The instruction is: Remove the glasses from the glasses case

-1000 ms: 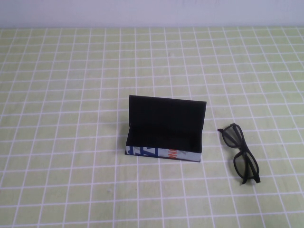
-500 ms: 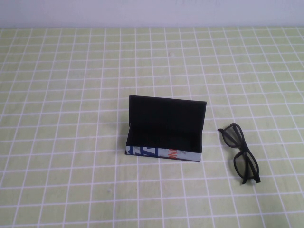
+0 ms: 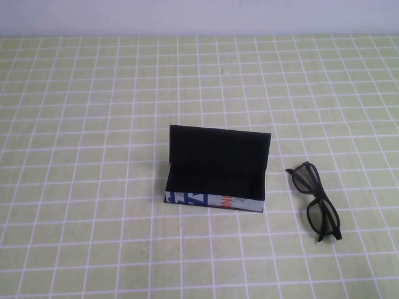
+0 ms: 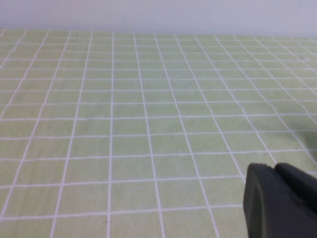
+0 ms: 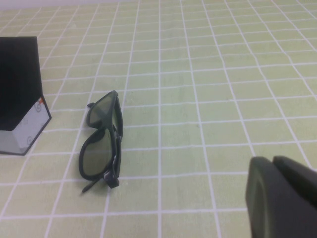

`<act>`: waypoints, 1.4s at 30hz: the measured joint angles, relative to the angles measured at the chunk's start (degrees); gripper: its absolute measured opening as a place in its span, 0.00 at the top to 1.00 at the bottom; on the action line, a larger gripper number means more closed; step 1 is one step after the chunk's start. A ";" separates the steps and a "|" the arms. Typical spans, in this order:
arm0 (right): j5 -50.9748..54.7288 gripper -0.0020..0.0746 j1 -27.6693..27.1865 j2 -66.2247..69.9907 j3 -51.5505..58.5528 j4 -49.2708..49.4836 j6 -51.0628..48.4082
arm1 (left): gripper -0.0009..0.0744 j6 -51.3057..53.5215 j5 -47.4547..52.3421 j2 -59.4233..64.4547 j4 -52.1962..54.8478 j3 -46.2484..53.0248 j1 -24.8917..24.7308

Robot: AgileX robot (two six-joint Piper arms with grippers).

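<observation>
The glasses case stands open in the middle of the table, lid upright at the back, inside black and empty, white printed front toward me. The black glasses lie folded on the cloth just right of the case, apart from it. Neither arm shows in the high view. In the right wrist view the glasses lie beside a corner of the case, and my right gripper is shut and empty, well back from them. My left gripper is shut and empty over bare cloth.
A green tablecloth with a white grid covers the whole table. A pale wall runs along the far edge.
</observation>
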 joint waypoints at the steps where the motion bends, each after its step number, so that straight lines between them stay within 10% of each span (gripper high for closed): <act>1: 0.00 0.99 0.00 0.00 0.00 0.00 0.00 | 0.99 0.00 0.00 0.00 0.00 0.00 0.00; 24: 0.00 0.99 0.00 0.00 0.00 0.00 0.00 | 0.99 1.27 -2.02 0.00 0.81 0.00 0.00; 34: 0.00 0.99 0.00 0.00 0.00 0.00 0.00 | 0.99 -75.15 -2.92 -0.26 80.24 -3.30 0.03; 42: 0.00 1.00 0.00 0.00 0.00 0.00 0.00 | 0.99 -87.25 4.09 -7.32 92.23 -0.15 1.73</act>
